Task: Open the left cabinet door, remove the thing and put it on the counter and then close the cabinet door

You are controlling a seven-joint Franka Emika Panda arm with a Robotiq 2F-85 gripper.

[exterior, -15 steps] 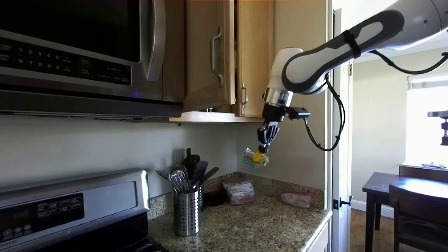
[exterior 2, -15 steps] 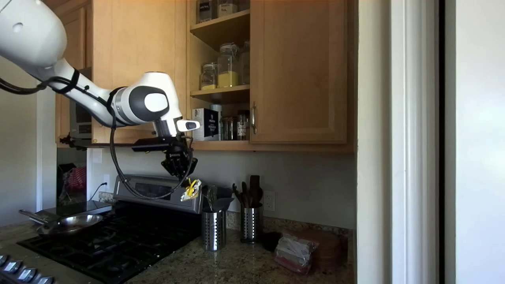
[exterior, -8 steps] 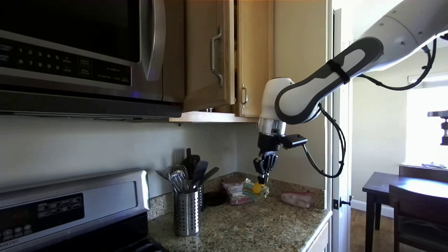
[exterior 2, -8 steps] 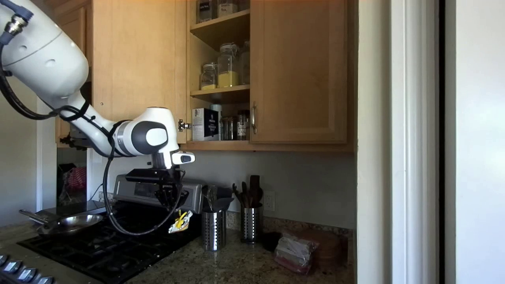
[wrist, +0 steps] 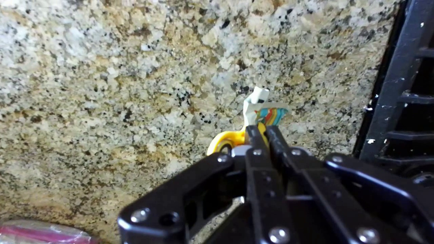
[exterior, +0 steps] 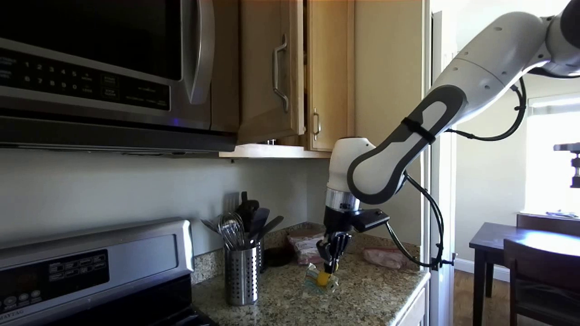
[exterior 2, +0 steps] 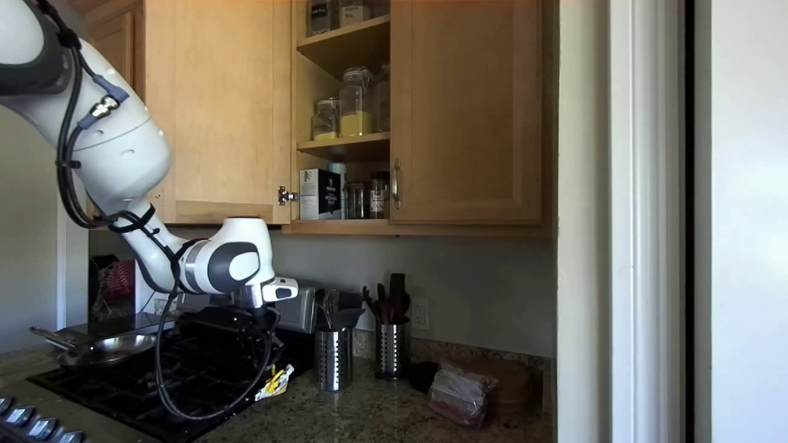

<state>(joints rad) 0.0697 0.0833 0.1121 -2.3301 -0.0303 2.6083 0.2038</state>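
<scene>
While my gripper (wrist: pixel 261 131) pinches a yellow clip (wrist: pixel 222 139), its jaws drawn nearly together, the small crumpled packet (wrist: pixel 274 115) joined to that clip juts past them, low over the granite counter (wrist: pixel 135 95). Whether its lower edge touches the counter, I cannot tell. Progress, as I judge it: opening and removal are complete; placement is the step in hand, release not yet made; closing is wholly left. Appearance: the clip is bright yellow, with a rounded loop to one side; I read it as a bag clip, without certainty. The packet shows a white folded end and a flap banded in teal, orange and red; in an exterior view the packet (exterior: pixel 312 275) looks thin and partly see-through. Toward the right side of the wrist view, a black stove grate (wrist: pixel 393 135) borders the counter, so I judge that release calls for the counter side. A zip bag (wrist: pixel 44 234) with a pink seal lies at the lower left corner. Upright on the counter, apart from the packet, stands a perforated steel utensil cup (exterior: pixel 242 276). In both exterior views, the left cabinet door (exterior 2: pixel 221 111) stands wide open, its bar handle (exterior: pixel 275 70) well apart from my gripper. On the shelves (exterior 2: pixel 335 146) stand glass jars (exterior 2: pixel 356 104) and a kosher salt box (exterior 2: pixel 323 194); the right cabinet door (exterior 2: pixel 468 111) is closed.
</scene>
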